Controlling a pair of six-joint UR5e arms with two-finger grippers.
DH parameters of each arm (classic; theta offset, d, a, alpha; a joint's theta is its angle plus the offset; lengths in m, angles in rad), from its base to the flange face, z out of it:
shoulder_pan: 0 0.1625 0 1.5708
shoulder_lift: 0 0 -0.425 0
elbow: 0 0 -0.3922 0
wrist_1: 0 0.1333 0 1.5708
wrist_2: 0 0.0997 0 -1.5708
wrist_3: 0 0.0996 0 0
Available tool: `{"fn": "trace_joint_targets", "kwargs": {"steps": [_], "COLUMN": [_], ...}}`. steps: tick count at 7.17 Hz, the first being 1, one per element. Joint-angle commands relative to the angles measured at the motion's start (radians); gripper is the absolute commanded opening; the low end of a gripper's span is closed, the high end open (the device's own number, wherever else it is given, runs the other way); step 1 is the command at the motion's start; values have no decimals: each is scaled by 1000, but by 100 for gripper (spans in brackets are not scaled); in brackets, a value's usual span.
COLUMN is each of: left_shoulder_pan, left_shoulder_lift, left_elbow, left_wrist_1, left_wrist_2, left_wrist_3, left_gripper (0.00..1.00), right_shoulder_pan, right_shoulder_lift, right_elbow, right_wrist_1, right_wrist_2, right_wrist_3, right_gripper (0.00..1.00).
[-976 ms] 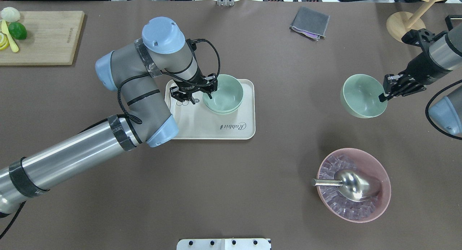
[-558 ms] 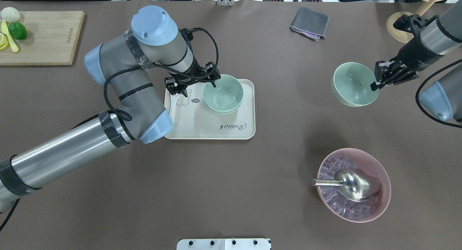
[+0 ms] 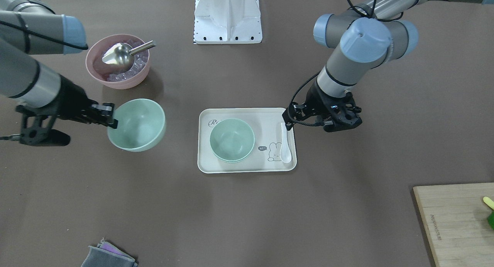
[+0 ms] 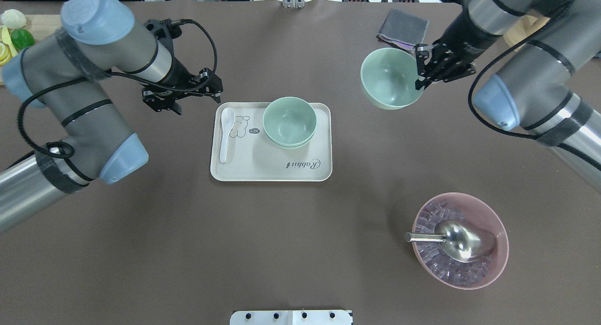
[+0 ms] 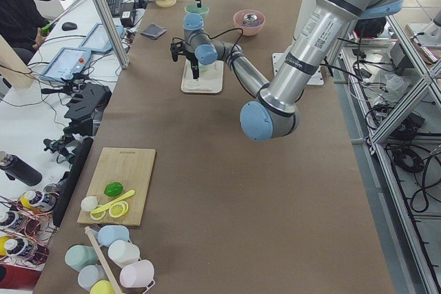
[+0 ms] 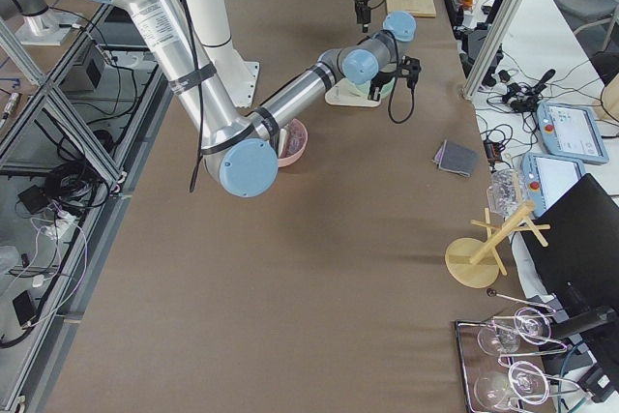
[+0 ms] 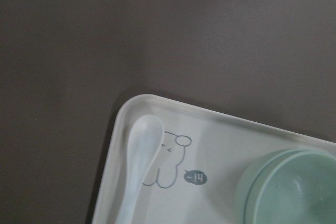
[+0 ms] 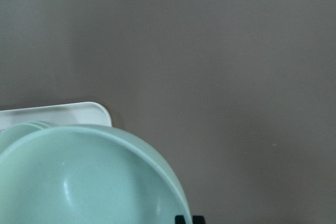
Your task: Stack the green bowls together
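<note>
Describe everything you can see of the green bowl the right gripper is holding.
The held green bowl is round, deep-sided, pale mint, with a smooth matte plastic look, and empty. The right gripper pinches its rim, one finger inside the wall, one outside. It hangs opening-up above the table, beside the tray, not yet over the stacked bowls there. Only the gripper touches it.

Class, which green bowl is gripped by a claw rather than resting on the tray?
The lone green bowl beside the tray, its rim pinched by the right claw; the other bowls sit nested on the tray.
</note>
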Motion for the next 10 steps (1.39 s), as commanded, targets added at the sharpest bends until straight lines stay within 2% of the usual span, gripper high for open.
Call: {"fn": "trace_joint_targets", "kwargs": {"steps": [1, 2, 5, 7, 10], "left_shoulder_pan": [-78, -100, -109, -109, -108], "left_shoulder_lift": [153, 189, 192, 191, 186], "left_elbow": [-104, -113, -92, -85, -85], "left_wrist_1": [4, 4, 3, 3, 4], "left_wrist_2": [-7, -30, -32, -33, -32], "left_wrist_3": [116, 168, 186, 186, 184], "left_gripper": [98, 98, 98, 98, 98], "right_shoulder_pan": [-128, -176, -237, -259, -274], "right_shoulder_lift": [183, 237, 261, 273, 273], "right_elbow": [-122, -177, -222, -263, -317], "right_wrist_1": [0, 1, 7, 9, 73], "right_wrist_2": [-132, -187, -222, -225, -229], "right_wrist_3": [103, 130, 144, 144, 170], "right_gripper": [0, 0, 0, 0, 0]}}
